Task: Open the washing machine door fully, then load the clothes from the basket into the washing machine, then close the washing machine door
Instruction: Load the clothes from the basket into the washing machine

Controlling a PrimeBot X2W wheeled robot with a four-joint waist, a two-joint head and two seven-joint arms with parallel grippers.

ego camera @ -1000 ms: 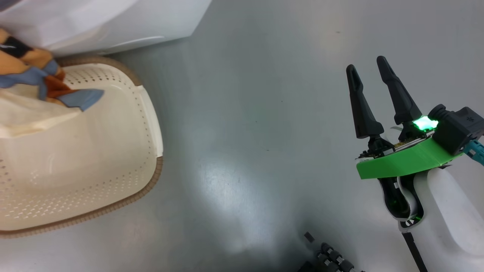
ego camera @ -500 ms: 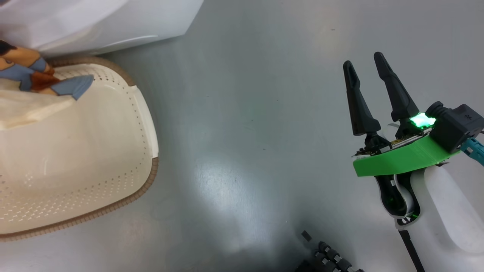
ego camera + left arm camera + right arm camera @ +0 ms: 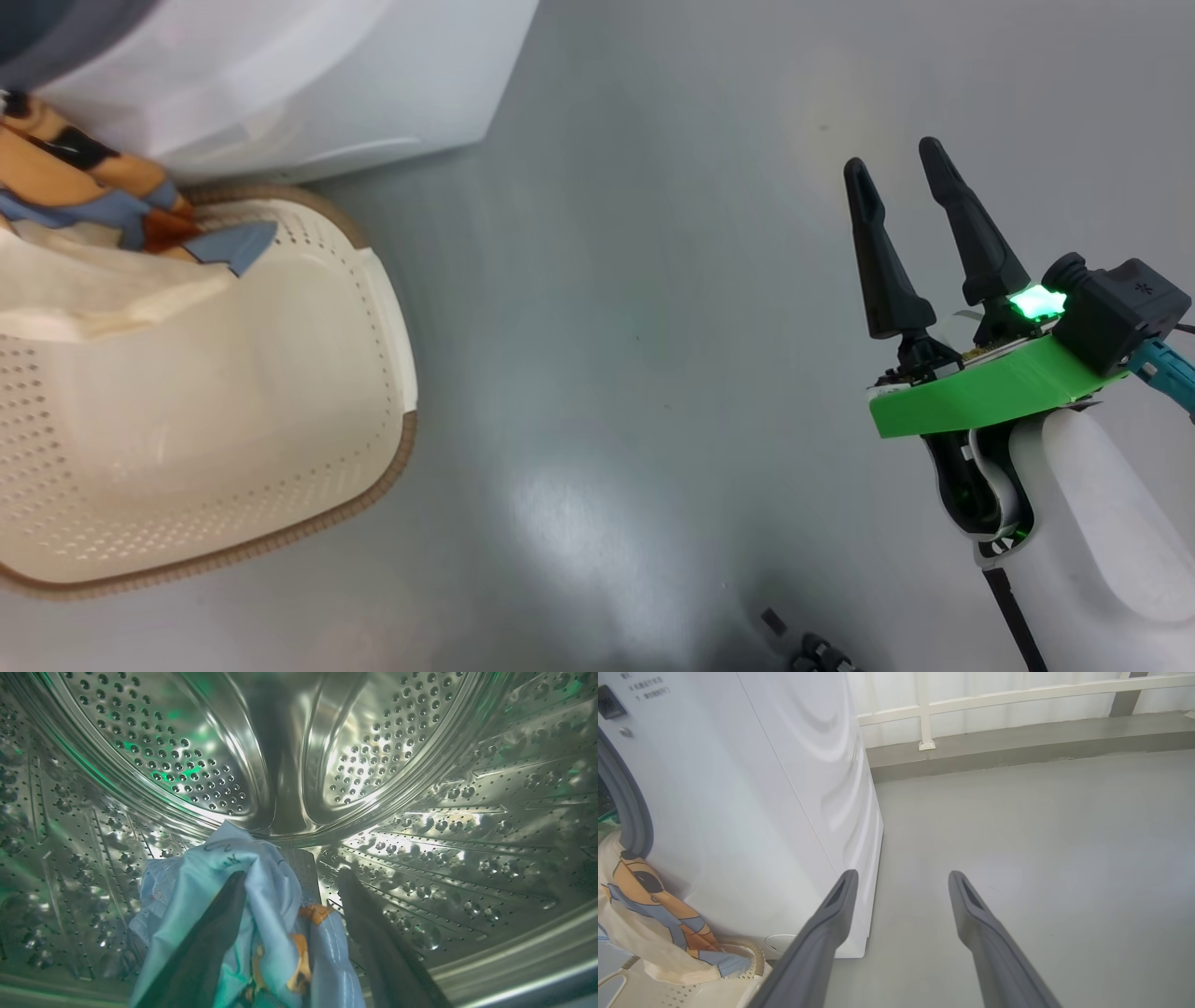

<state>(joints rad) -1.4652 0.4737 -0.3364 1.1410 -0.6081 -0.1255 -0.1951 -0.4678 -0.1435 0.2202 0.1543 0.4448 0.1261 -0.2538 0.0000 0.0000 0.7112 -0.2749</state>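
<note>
The head view's left edge cuts off the basket (image 3: pixel 392 467) and the clothes (image 3: pixel 84 280) at its far end; its top edge leaves just a lower corner of the washing machine (image 3: pixel 327 84). A dark ribbed part (image 3: pixel 817 655) at the bottom edge is too cropped to identify. In the left wrist view the 2 fingers (image 3: pixel 383 952) of the left gripper (image 3: pixel 292 875) are dark and blurred; light blue cloth lies behind 1 and between the 2, and whether it touches the other cannot be told. In the right wrist view the print (image 3: pixel 644 686) on the machine's front is too small to read, and the left edge cuts the grey gasket (image 3: pixel 633 802).
</note>
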